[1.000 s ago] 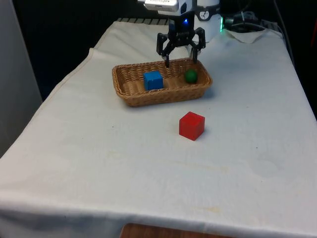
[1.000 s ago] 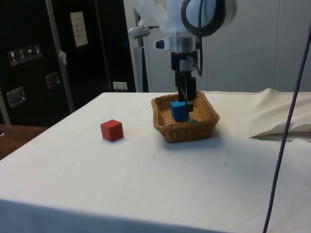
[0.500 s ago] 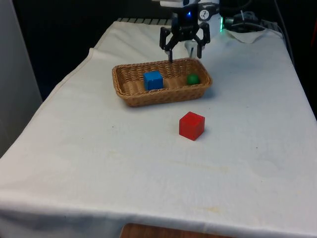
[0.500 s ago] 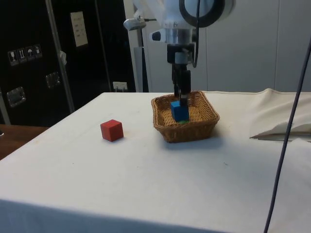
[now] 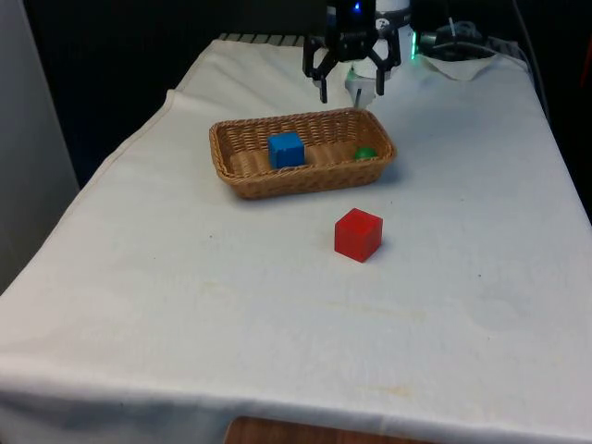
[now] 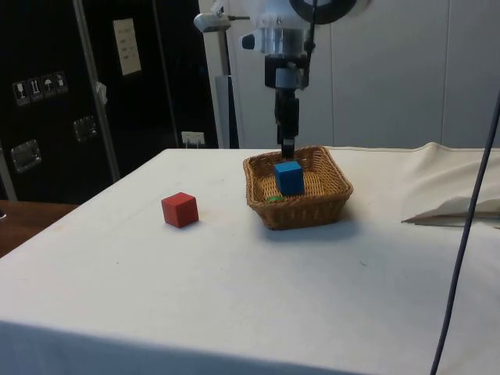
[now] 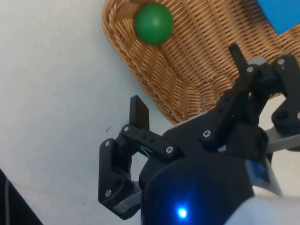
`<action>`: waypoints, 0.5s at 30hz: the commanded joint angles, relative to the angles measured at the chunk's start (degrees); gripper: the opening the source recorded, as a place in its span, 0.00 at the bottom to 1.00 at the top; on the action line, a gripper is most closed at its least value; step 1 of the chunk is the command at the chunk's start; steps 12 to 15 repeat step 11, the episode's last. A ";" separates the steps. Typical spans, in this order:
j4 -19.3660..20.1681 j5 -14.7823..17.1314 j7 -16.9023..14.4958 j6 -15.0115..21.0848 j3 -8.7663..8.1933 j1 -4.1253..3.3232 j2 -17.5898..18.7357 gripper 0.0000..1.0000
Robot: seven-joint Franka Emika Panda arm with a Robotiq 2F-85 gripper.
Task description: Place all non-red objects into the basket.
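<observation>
A wicker basket [image 5: 246,181] [image 6: 322,205] [image 7: 197,82] sits mid-table with a blue cube [image 5: 286,149] [image 6: 289,177] and a green ball [image 5: 364,153] [image 6: 273,199] [image 7: 153,23] inside it. The ball lies at the basket's end on the front view's right. A red cube [image 5: 358,234] [image 6: 180,209] rests on the cloth, nearer the front camera than the basket. My gripper [image 5: 350,89] [image 6: 287,144] [image 7: 187,84] hangs open and empty above the basket's ball end, well clear of its contents.
White cloth covers the whole table. A crumpled white fold of cloth [image 5: 467,65] [image 6: 457,207] lies near the far corner on the front view's right.
My gripper has risen and moved slightly toward the front camera, still above the basket. The green ball has rolled toward the basket's near long wall.
</observation>
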State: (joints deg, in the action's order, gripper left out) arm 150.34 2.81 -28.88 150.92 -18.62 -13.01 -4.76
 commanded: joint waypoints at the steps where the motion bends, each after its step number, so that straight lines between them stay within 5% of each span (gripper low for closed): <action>1: -0.23 -0.86 1.55 -0.74 0.06 0.29 -0.34 1.00; 10: -0.69 -0.80 5.04 -2.69 0.06 0.40 -2.69 1.00; 15: -0.46 0.00 4.07 -2.18 -0.06 0.06 -2.58 1.00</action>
